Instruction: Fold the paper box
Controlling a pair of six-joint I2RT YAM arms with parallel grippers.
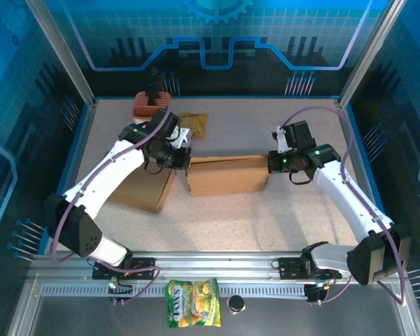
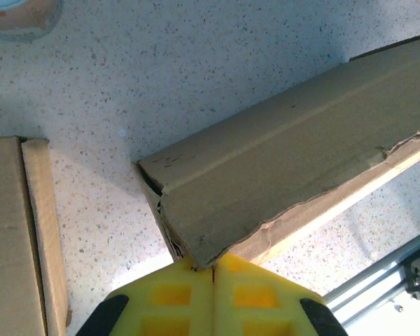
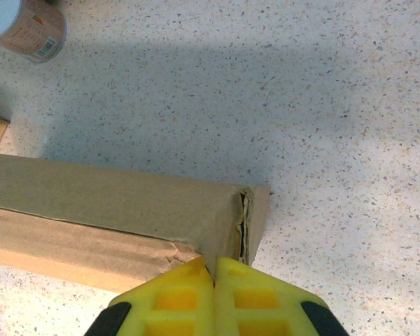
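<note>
The paper box (image 1: 227,175) is a brown cardboard piece lying mid-table, partly folded, with a flap raised along its length. My left gripper (image 1: 185,159) is at its left end. In the left wrist view the yellow fingers (image 2: 175,294) are shut on the corner of the box flap (image 2: 266,182), the left gripper (image 2: 211,266) pinching its torn edge. My right gripper (image 1: 269,162) is at the box's right end. Its yellow fingers (image 3: 259,294) are shut on the upright cardboard edge (image 3: 217,224), gripped at the right gripper (image 3: 214,267).
A second flat cardboard piece (image 1: 150,192) lies left of the box, under my left arm. A round reddish container (image 1: 151,103) and a yellow snack bag (image 1: 193,124) sit at the back. Another snack bag (image 1: 192,302) and a small black object (image 1: 236,303) lie in front of the rail.
</note>
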